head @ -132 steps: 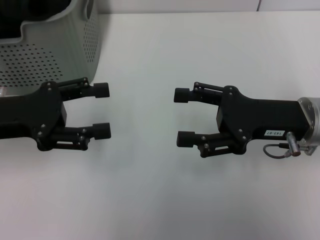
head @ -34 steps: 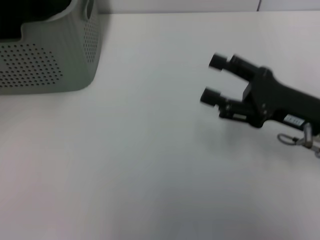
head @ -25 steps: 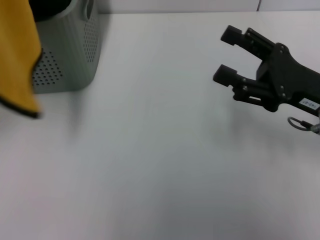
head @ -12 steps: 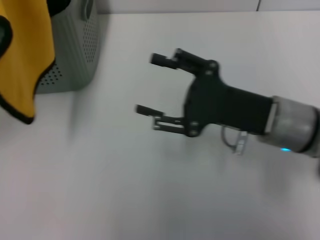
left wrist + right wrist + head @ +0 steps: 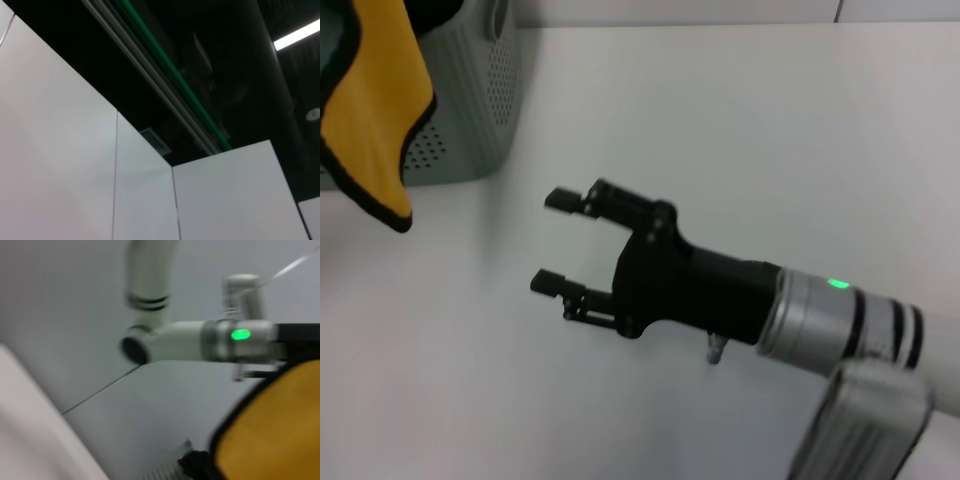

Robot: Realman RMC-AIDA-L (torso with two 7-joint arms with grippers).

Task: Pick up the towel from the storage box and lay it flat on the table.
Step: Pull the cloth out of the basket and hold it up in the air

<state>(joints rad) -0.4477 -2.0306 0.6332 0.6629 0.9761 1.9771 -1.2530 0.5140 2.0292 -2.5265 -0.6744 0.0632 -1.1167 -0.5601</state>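
One towel [image 5: 372,110] hangs well left of the open right claw [image 5: 555,240], held up by the left claw.

White, smooth surface [image 5: 740,120], plain and broad, fills nearly the whole head view. One thing rests directly on it: the storage box [image 5: 480,110], pale grey-green with perforated walls and rounded corner, at the 10–11 o'clock corner, partly cut off by the frame edge. A soft shadow lies just beside the box base.
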